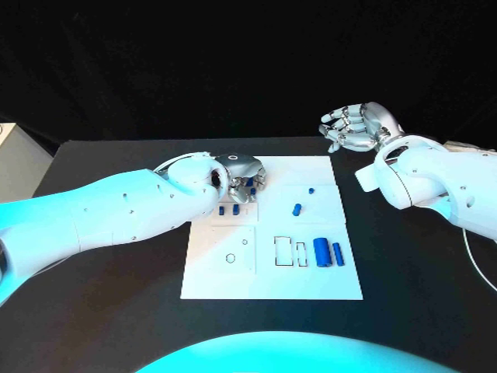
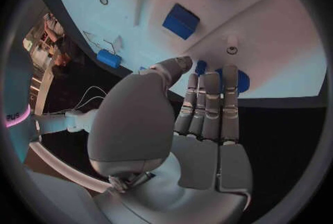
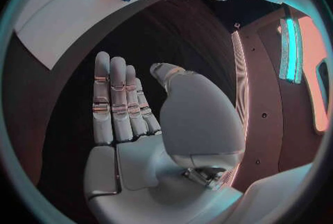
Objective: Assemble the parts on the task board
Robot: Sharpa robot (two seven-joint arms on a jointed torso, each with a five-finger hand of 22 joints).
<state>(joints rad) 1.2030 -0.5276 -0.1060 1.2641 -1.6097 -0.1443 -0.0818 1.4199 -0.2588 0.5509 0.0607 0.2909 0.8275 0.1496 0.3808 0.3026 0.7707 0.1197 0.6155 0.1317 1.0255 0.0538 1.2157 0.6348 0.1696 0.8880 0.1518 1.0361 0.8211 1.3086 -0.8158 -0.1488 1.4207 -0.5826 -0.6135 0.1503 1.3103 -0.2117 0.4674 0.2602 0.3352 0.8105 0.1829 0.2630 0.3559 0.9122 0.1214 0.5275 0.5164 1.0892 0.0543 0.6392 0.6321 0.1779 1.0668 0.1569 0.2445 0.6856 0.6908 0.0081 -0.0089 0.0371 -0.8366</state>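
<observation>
Left hand (image 1: pixel 240 185) is seen lowered over the far left part of the white task board (image 1: pixel 316 284), its fingers (image 2: pixel 211 107) held straight and side by side, their tips reaching small blue parts (image 2: pixel 239 81) near the board's edge; whether a part is pinched cannot be told. Right hand (image 1: pixel 360 127) is held above the black tabletop (image 1: pixel 428 295) just beyond the board's far right corner, fingers extended, nothing in it. More blue parts (image 1: pixel 328 253) lie on the near right portion of the board, and two others (image 1: pixel 298 208) near its middle.
</observation>
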